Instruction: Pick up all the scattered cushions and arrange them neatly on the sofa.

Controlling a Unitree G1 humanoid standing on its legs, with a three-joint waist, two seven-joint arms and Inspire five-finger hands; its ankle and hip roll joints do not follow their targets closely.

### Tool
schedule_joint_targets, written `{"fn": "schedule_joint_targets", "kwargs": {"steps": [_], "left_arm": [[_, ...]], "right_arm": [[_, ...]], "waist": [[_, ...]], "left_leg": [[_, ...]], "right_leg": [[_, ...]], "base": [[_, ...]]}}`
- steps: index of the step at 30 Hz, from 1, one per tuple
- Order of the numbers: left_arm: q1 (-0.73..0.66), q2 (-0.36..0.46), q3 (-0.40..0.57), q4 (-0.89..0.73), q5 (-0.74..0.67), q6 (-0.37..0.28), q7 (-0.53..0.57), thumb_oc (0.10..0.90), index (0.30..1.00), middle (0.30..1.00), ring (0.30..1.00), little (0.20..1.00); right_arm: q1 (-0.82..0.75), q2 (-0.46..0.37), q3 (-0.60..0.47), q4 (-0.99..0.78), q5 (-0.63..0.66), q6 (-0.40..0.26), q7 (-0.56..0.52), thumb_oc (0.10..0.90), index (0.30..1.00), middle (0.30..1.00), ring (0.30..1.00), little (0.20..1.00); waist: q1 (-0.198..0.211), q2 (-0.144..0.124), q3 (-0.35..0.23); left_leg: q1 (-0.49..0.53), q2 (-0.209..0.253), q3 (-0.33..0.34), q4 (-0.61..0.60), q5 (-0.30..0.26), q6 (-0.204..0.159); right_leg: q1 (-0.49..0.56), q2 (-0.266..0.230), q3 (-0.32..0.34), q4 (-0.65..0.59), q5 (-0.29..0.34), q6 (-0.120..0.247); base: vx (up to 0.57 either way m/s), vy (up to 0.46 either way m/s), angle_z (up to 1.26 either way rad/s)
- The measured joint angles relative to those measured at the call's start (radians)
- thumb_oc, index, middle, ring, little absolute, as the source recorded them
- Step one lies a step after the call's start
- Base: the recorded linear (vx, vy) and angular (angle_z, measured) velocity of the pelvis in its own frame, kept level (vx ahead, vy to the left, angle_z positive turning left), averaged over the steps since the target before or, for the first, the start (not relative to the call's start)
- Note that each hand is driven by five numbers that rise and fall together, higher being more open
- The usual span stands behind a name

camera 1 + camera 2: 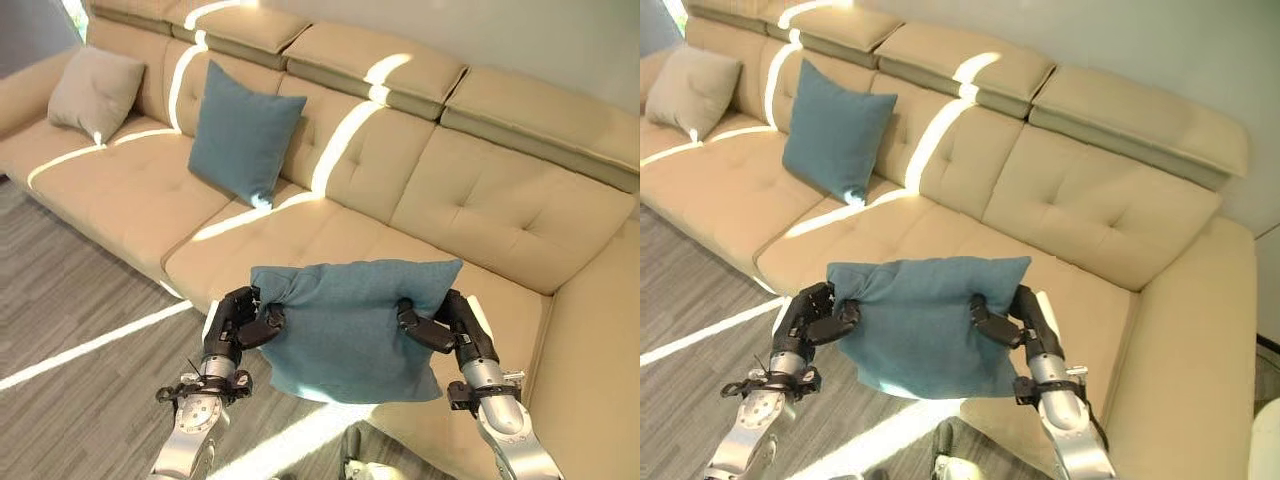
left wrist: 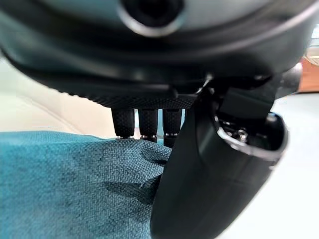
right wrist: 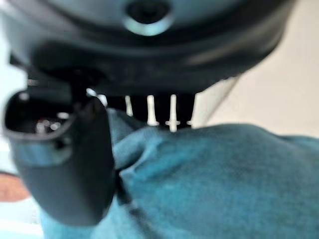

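Held up between both hands in front of the sofa (image 1: 480, 215) – a teal cushion (image 1: 350, 325), hanging at 6 o'clock in the head views, clear of the seat. Left hand (image 1: 235, 322) pinching the cushion's edge at 9 o'clock, right hand (image 1: 445, 325) pinching the edge at 3 o'clock, thumbs and fingers curled into the fabric in both wrist views. Probably light, soft and floppy, sagging below the grip – best taken by two opposite edges, as here. Already on the sofa: a second teal cushion (image 1: 240, 135) propped against the backrest at 11 o'clock, a beige cushion (image 1: 95, 92) farther toward 10 o'clock.
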Motion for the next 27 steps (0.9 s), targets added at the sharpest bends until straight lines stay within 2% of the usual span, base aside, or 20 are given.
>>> {"fn": "schedule_joint_targets", "kwargs": {"steps": [1,2,3,4,6,8,9,10,11,13,15,17,18,19,20,21,22,24,25,27], "left_arm": [[-0.006,-0.001,-0.002,-0.003,0.000,0.000,-0.003,0.400,0.300,0.300,0.300,0.300],[-0.013,-0.002,-0.007,-0.006,0.000,0.000,-0.002,0.400,0.300,0.300,0.300,0.300],[-0.011,-0.005,-0.010,-0.006,0.000,0.000,-0.002,0.400,0.300,0.300,0.300,0.300],[-0.011,-0.007,-0.026,0.006,0.000,0.000,-0.001,0.400,0.300,0.300,0.300,0.300],[-0.012,-0.007,-0.043,0.016,0.000,0.005,-0.002,0.400,0.300,0.300,0.300,0.300],[-0.013,-0.006,-0.057,0.025,0.000,0.005,-0.001,0.400,0.300,0.300,0.300,0.300],[-0.004,-0.008,-0.062,0.026,0.000,0.005,-0.001,0.400,0.300,0.300,0.300,0.300],[-0.004,-0.001,-0.066,0.023,0.000,0.008,-0.002,0.400,0.300,0.300,0.300,0.300],[-0.003,0.013,-0.070,0.019,0.000,0.009,-0.002,0.400,0.300,0.300,0.300,0.300],[-0.003,0.040,-0.067,0.009,0.000,0.009,-0.001,0.400,0.300,0.300,0.300,0.300],[-0.007,0.073,-0.026,0.004,-0.005,0.011,0.006,0.400,0.300,0.300,0.300,0.300],[-0.026,0.091,0.015,0.004,-0.010,0.008,0.007,0.400,0.300,0.300,0.300,0.300],[-0.050,0.104,0.015,0.010,-0.010,0.005,0.007,0.400,0.300,0.300,0.300,0.300],[-0.074,0.105,0.005,0.012,-0.010,0.005,0.006,0.400,0.300,0.300,0.300,0.300],[-0.081,0.103,0.002,0.008,-0.010,0.004,0.004,0.400,0.300,0.300,0.300,0.300],[-0.088,0.094,0.002,0.009,-0.010,0.003,0.002,0.400,0.300,0.300,0.300,0.300],[-0.085,0.091,0.001,0.010,-0.010,0.003,0.003,0.400,0.300,0.300,0.300,0.300],[-0.065,0.084,0.005,0.009,-0.011,0.003,0.003,0.400,0.300,0.300,0.300,0.300],[-0.056,0.081,0.007,0.007,-0.011,0.003,0.003,0.400,0.300,0.300,0.300,0.300],[-0.032,0.053,0.015,-0.005,-0.011,0.003,0.004,0.400,0.300,0.300,0.300,0.300]], "right_arm": [[0.000,-0.002,-0.006,-0.002,0.009,0.000,0.000,0.400,0.300,0.300,0.300,0.300],[-0.001,-0.001,-0.012,-0.002,0.015,0.000,-0.001,0.400,0.300,0.300,0.300,0.300],[-0.004,-0.001,-0.015,-0.002,0.016,0.000,-0.002,0.400,0.300,0.300,0.300,0.300],[-0.006,-0.002,-0.022,0.002,0.016,0.001,-0.006,0.400,0.300,0.300,0.300,0.300],[-0.001,-0.004,-0.025,0.003,0.016,0.003,-0.022,0.400,0.300,0.300,0.300,0.300],[-0.002,-0.005,-0.026,0.017,0.017,0.003,-0.026,0.400,0.300,0.300,0.300,0.300],[-0.002,-0.025,-0.024,0.021,0.017,0.002,-0.021,0.400,0.300,0.300,0.300,0.300],[-0.001,-0.033,-0.023,0.022,0.017,0.003,-0.020,0.400,0.300,0.300,0.300,0.300],[0.006,-0.028,-0.018,0.022,0.017,0.003,-0.020,0.400,0.300,0.300,0.300,0.300],[0.009,-0.022,-0.008,0.022,0.017,0.003,-0.017,0.400,0.300,0.300,0.300,0.300],[-0.014,0.028,0.032,0.022,0.016,0.009,-0.009,0.400,0.300,0.300,0.300,0.300],[-0.052,0.047,0.060,0.024,0.015,0.012,-0.002,0.400,0.300,0.300,0.300,0.300],[-0.057,0.053,0.057,0.025,0.015,0.010,-0.003,0.400,0.300,0.300,0.300,0.300],[-0.056,0.032,0.044,0.025,0.015,0.011,-0.005,0.400,0.300,0.300,0.300,0.300],[-0.057,0.030,0.034,0.025,0.015,0.011,-0.005,0.400,0.300,0.300,0.300,0.300],[-0.058,0.036,0.026,0.025,0.015,0.011,-0.010,0.400,0.300,0.300,0.300,0.300],[-0.056,0.042,0.022,0.026,0.015,0.011,-0.008,0.400,0.300,0.300,0.300,0.300],[-0.048,0.047,0.022,0.026,0.015,0.011,0.000,0.400,0.300,0.300,0.300,0.300],[-0.048,0.047,0.023,0.026,0.014,0.011,0.002,0.400,0.300,0.300,0.300,0.300],[-0.056,0.036,0.022,0.030,0.007,0.014,0.001,0.400,0.300,0.300,0.300,0.300]], "waist": [[-0.021,0.006,-0.004],[-0.023,-0.007,-0.001],[-0.013,-0.031,0.004],[-0.008,-0.034,0.005],[-0.028,-0.030,0.008],[-0.017,-0.025,0.008],[0.007,0.022,-0.003],[-0.003,0.051,-0.005],[-0.001,0.054,-0.005],[0.004,0.051,-0.006],[0.046,0.045,0.002],[0.065,0.047,0.035],[0.069,0.047,0.055],[0.054,0.049,0.054],[0.053,0.047,0.054],[0.052,0.025,0.050],[0.052,0.022,0.049],[0.061,0.019,0.047],[0.062,0.010,0.042],[0.064,0.034,0.038]], "left_leg": [[-0.047,0.019,-0.043,0.026,0.000,-0.001],[-0.082,0.006,-0.097,0.014,-0.006,0.007],[-0.085,-0.042,-0.177,-0.139,-0.009,0.023],[-0.087,-0.067,-0.229,-0.314,0.009,0.022],[-0.118,-0.078,-0.254,-0.401,0.082,0.007],[-0.134,-0.069,-0.287,-0.428,0.130,-0.010],[-0.038,-0.029,-0.297,-0.452,0.126,0.014],[-0.004,-0.017,-0.288,-0.507,0.227,0.054],[0.022,-0.028,-0.257,-0.524,0.267,0.074],[0.071,-0.078,-0.218,-0.547,0.261,0.098],[0.099,-0.089,-0.131,-0.546,0.257,0.104],[0.105,-0.068,-0.087,-0.514,0.245,0.121],[0.116,-0.056,-0.087,-0.513,0.237,0.124],[0.114,-0.060,-0.112,-0.514,0.196,0.127],[0.112,-0.064,-0.113,-0.520,0.179,0.147],[0.108,-0.083,-0.123,-0.542,0.186,0.148],[0.107,-0.087,-0.132,-0.548,0.190,0.145],[0.107,-0.089,-0.142,-0.547,0.192,0.140],[0.107,-0.099,-0.154,-0.548,0.191,0.130],[0.107,-0.081,-0.164,-0.548,0.194,0.112]], "right_leg": [[0.009,0.024,0.018,-0.006,-0.017,-0.012],[0.007,0.030,0.056,-0.011,-0.020,-0.018],[0.007,0.026,0.108,-0.024,-0.012,-0.009],[0.013,0.028,0.146,-0.025,-0.015,-0.002],[0.048,0.034,0.168,-0.026,-0.039,0.008],[0.084,0.038,0.190,-0.026,-0.070,-0.004],[0.100,0.059,0.236,-0.026,-0.090,0.034],[0.116,0.064,0.237,-0.022,-0.102,0.061],[0.119,0.045,0.249,-0.004,-0.128,0.088],[0.138,-0.014,0.249,0.010,-0.159,0.134],[0.089,-0.039,0.243,0.073,-0.147,0.160],[-0.072,-0.025,0.201,0.363,-0.175,0.212],[-0.180,-0.033,0.193,0.545,-0.199,0.275],[-0.199,-0.088,0.151,0.491,-0.222,0.292],[-0.191,-0.116,0.135,0.420,-0.210,0.279],[-0.162,-0.169,0.113,0.275,-0.178,0.248],[-0.133,-0.182,0.090,0.203,-0.157,0.238],[-0.041,-0.171,0.074,0.060,-0.084,0.246],[0.027,-0.154,0.061,-0.015,-0.025,0.220],[0.039,-0.133,0.045,-0.031,-0.013,0.195]], "base": [[0.13,-0.022,-0.68],[0.15,0.004,-0.83],[0.16,0.019,-1.27],[0.19,0.044,-1.27],[0.20,0.049,-0.67],[0.23,0.099,-0.72],[0.28,0.144,-0.90],[0.27,0.152,-0.88],[0.18,0.112,-0.45],[0.12,0.152,-0.57],[0.01,0.127,-1.41],[-0.04,-0.029,-1.55],[0.06,-0.132,-0.65],[0.07,-0.108,-0.26],[0.13,-0.107,0.15],[0.10,-0.098,0.19],[0.13,-0.166,0.30],[0.11,-0.150,0.32],[0.09,-0.087,0.28],[0.06,-0.109,0.27]]}}
